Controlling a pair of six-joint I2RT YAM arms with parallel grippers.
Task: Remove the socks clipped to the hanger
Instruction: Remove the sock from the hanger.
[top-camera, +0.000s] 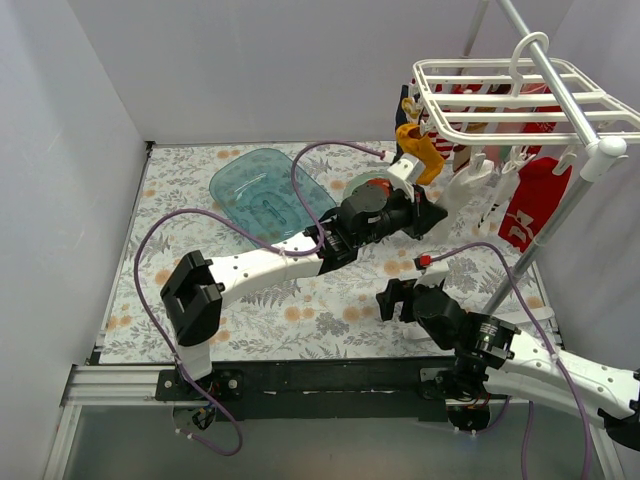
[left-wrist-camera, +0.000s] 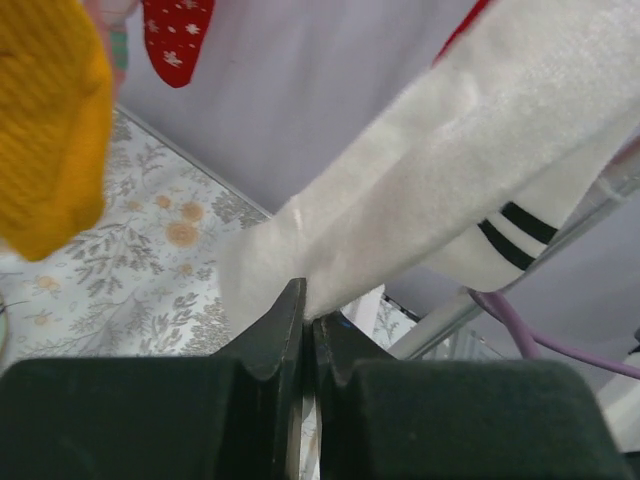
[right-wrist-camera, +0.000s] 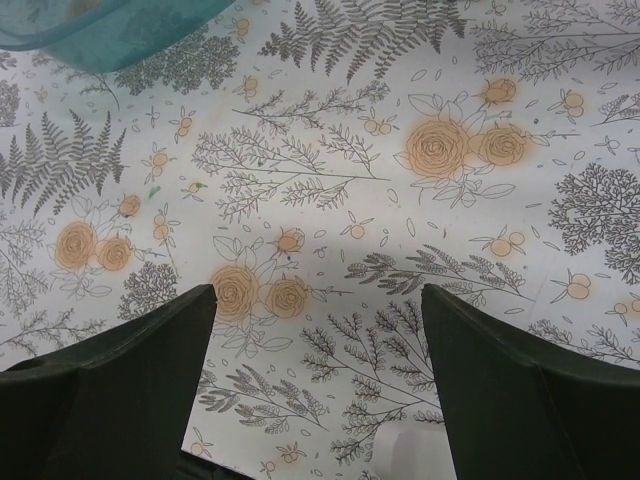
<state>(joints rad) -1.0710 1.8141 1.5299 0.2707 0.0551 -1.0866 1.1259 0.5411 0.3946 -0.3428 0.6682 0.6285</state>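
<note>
The white hanger (top-camera: 520, 100) stands at the back right with several socks clipped under it. My left gripper (top-camera: 432, 215) is shut on the toe of a white sock, which still hangs from the hanger (top-camera: 470, 185). A mustard yellow sock (top-camera: 420, 148) hangs just left of it and shows in the left wrist view (left-wrist-camera: 50, 130). A red sock with white marks (top-camera: 535, 200) hangs to the right; another red one (left-wrist-camera: 178, 35) shows in the left wrist view. My right gripper (right-wrist-camera: 315, 330) is open and empty, low over the floral cloth (right-wrist-camera: 340, 180).
A blue translucent tub (top-camera: 265, 190) lies on the floral cloth at the back centre, its corner visible in the right wrist view (right-wrist-camera: 90, 30). The hanger's slanted pole (top-camera: 545, 235) runs down to the right. White walls enclose the table on the left and back.
</note>
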